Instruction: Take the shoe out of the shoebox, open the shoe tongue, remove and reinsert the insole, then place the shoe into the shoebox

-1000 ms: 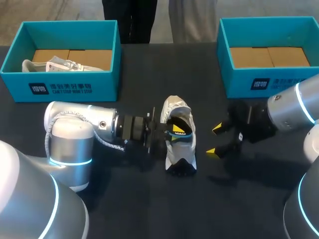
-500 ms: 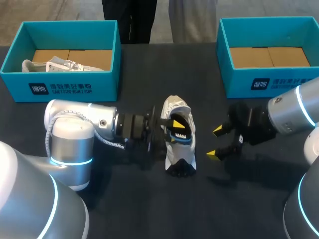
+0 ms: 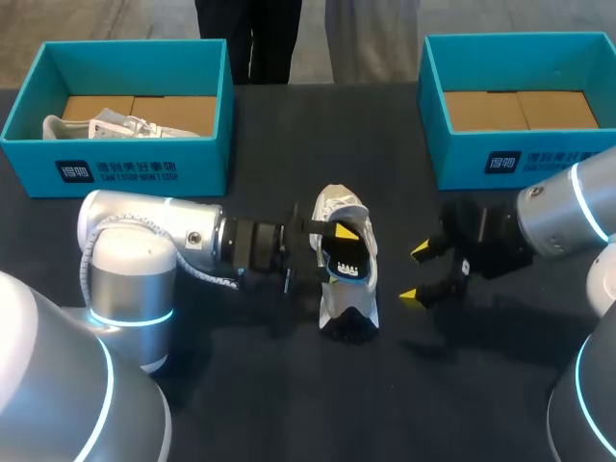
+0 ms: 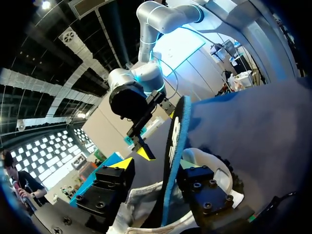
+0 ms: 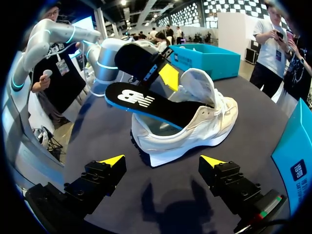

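As a second ago, the insole's heel end stands raised out of the opening, with its front end tucked in the shoe. The left tool (image 3: 339, 253) straddles it with a yellow tip on either side, and the far tip sits further back over the shoe than before. The left arm's elbow has drawn slightly toward the desk's left edge. The shoe lies where it was, in the middle of the dark desk (image 3: 289, 404), outside both boxes, its opening covered by the left tool and the lifted insole. The right tool (image 3: 415, 273) has barely shifted: it hangs just right of the shoe, apart from it, fingers spread and holding nothing. At the back left, the left box (image 3: 135, 171) holds a second shoe (image 3: 101, 125) by its near wall. At the back right, the right box (image 3: 481, 159) shows only its cardboard floor.
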Controlling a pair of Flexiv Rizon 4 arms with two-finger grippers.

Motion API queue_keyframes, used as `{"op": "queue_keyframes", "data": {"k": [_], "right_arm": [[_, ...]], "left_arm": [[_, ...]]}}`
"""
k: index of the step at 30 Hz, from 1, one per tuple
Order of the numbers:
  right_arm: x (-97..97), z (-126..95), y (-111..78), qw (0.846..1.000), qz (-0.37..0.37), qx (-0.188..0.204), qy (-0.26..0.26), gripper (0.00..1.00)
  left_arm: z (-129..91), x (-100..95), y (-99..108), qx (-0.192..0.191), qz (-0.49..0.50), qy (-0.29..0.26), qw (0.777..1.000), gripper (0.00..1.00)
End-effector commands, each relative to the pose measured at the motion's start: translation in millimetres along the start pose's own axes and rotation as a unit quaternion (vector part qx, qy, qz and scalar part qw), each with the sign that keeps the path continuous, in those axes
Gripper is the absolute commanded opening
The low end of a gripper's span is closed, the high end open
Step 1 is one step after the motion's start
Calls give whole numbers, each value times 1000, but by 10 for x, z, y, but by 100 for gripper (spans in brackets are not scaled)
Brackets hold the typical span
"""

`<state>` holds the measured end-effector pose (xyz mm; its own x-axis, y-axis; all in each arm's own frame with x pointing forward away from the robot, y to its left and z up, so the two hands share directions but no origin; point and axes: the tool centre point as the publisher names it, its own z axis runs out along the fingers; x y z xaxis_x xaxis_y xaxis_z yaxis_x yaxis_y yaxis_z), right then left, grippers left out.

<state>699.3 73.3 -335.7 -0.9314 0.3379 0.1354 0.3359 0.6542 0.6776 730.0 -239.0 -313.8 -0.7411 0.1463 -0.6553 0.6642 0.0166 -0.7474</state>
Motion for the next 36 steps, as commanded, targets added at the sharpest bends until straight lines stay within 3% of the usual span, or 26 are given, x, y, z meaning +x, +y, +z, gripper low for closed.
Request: {"op": "queue_keyframes", "data": {"k": [1, 3, 6, 26, 27, 31, 36], "right_arm": [[1, 23, 3, 1000, 0, -1, -1, 100], [3, 22, 7, 1000, -1, 0, 0, 100], [3, 8, 7, 1000, -1, 0, -1, 100], [-3, -63, 1, 1000, 1, -1, -14, 100], [-3, -62, 2, 1000, 1, -1, -14, 100], [4, -53, 6, 1000, 1, -1, -14, 100], [20, -32, -2, 1000, 2, -1, -13, 100]], "left_arm": [[-21, 63, -25, -5, -7, 4, 1000, 38], [-13, 92, 14, -7, -11, 9, 1000, 29], [5, 101, 59, -6, -14, 10, 1000, 1], [-42, 56, 448, -29, -15, 9, 999, 0], [-43, 60, 455, -29, -16, 9, 999, 2], [-38, 82, 402, -23, -19, 1, 1000, 63], [-60, 60, 272, -19, -10, -1, 1000, 64]]}}
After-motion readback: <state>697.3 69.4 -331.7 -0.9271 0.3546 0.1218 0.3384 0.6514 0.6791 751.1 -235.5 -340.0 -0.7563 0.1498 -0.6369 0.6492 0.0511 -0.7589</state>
